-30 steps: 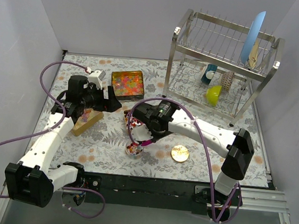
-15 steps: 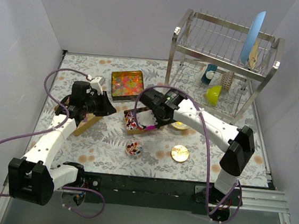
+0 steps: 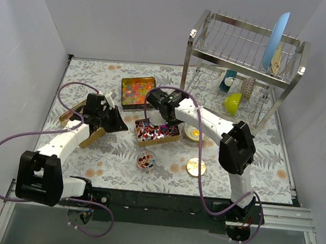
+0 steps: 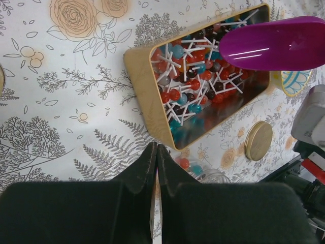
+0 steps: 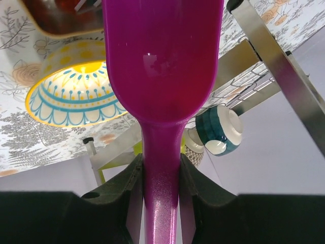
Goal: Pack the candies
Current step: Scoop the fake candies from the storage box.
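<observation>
- Floral tabletop [image 3: 113, 152], candies [image 4: 190, 86] piled in a gold tin [image 4: 144, 96] near the middle
- right end effector [image 5: 161, 170] clamped on the purple scoop [image 5: 162, 66], over that tin
- left end effector [image 4: 156, 155] fully closed, holding nothing, near the tin

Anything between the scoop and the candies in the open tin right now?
Nothing visible. The purple scoop, held by the right gripper, hangs over the candies in the uncovered tin. The gold lid lies on the table apart, and the shut left gripper sits beside the tin, not over it.
</observation>
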Controlling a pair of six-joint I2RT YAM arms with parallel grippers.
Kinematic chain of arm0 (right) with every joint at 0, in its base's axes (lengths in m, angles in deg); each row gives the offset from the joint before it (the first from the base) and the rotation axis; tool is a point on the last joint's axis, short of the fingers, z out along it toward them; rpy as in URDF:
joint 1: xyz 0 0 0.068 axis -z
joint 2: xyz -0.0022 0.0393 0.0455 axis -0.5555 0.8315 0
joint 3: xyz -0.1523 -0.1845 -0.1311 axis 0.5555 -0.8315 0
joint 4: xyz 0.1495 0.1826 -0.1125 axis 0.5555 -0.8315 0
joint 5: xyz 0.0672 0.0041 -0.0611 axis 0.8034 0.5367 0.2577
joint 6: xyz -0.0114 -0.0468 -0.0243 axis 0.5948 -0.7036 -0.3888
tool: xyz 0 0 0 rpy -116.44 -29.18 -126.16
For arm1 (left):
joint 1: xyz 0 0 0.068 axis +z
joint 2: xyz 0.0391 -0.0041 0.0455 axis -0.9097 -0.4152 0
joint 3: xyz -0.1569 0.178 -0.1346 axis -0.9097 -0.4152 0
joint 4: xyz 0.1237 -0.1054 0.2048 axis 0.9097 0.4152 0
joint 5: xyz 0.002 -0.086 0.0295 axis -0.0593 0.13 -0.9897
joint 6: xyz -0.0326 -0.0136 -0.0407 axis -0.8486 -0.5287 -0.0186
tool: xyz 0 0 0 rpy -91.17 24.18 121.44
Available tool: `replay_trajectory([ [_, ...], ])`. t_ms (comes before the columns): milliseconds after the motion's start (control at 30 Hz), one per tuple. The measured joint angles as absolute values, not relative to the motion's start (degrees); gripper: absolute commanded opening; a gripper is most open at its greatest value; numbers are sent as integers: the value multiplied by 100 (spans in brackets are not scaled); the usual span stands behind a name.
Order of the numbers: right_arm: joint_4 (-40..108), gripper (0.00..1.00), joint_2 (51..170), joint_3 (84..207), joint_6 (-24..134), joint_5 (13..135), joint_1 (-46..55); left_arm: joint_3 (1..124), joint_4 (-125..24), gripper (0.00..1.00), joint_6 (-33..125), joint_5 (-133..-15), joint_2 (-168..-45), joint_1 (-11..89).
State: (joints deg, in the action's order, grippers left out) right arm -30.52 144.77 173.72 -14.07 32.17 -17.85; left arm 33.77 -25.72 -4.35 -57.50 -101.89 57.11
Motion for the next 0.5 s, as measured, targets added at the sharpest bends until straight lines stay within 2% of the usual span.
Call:
replay_trajectory([
  [500, -2792, 1, 15404, 18084, -1498, 2421, -1853, 3178, -2990, 0, -929, -5791, -11019, 5645],
])
